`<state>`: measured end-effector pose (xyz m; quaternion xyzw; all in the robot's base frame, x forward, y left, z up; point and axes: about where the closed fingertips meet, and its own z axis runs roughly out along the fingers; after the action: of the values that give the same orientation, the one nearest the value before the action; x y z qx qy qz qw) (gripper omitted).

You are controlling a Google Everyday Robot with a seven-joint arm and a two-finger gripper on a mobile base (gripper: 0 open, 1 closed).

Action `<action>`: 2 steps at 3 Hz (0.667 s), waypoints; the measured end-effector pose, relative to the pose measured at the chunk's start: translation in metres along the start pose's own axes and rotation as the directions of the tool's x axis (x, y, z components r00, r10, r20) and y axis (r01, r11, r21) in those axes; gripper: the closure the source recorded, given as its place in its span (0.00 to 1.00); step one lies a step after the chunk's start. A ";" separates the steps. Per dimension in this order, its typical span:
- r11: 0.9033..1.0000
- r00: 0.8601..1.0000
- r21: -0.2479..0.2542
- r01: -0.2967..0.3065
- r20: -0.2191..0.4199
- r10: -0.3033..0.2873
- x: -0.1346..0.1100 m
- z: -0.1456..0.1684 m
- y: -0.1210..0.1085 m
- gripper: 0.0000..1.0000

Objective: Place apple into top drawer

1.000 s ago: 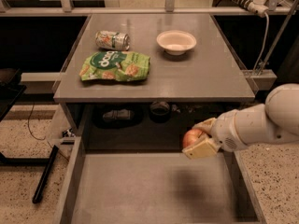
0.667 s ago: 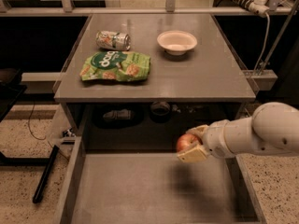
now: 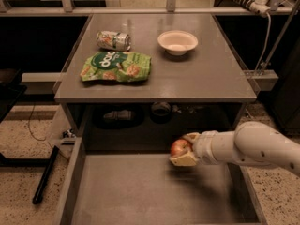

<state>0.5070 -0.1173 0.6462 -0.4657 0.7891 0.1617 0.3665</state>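
**Supervisor:** Report the nearest zone.

**Operator:** I see the top drawer [image 3: 131,191] pulled open across the bottom of the frame. Its grey floor is flat, with low walls at left and right.

**Supervisor:** Gripper position and jaw state?

**Operator:** I read the gripper [image 3: 181,150] at lower centre-right of the frame, over the far right part of the drawer. The white arm [image 3: 253,146] enters from the right edge. The jaws are clamped on the apple [image 3: 179,147], one finger above it and one below. The apple is red and sits between the fingers, above the drawer floor. A faint shadow lies on the floor under it.

**Supervisor:** Next zone back.

**Operator:** I see a dark shelf [image 3: 187,121] under the table, holding a few dim items that I cannot identify.

**Supervisor:** Table surface?

**Operator:** On the tabletop [image 3: 206,78] I see a green snack bag [image 3: 116,66] lying flat at centre-left. Beyond it, a can [image 3: 114,40] lies on its side. A white bowl [image 3: 177,41] stands upright to the right of the can, well apart from it.
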 end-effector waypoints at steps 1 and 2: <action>1.000 1.000 -0.016 -0.023 0.005 0.023 0.013 0.025 0.006 1.00; 1.000 1.000 -0.016 -0.024 0.005 0.024 0.011 0.023 0.006 1.00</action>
<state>0.5089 -0.1075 0.6218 -0.4588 0.7923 0.1736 0.3628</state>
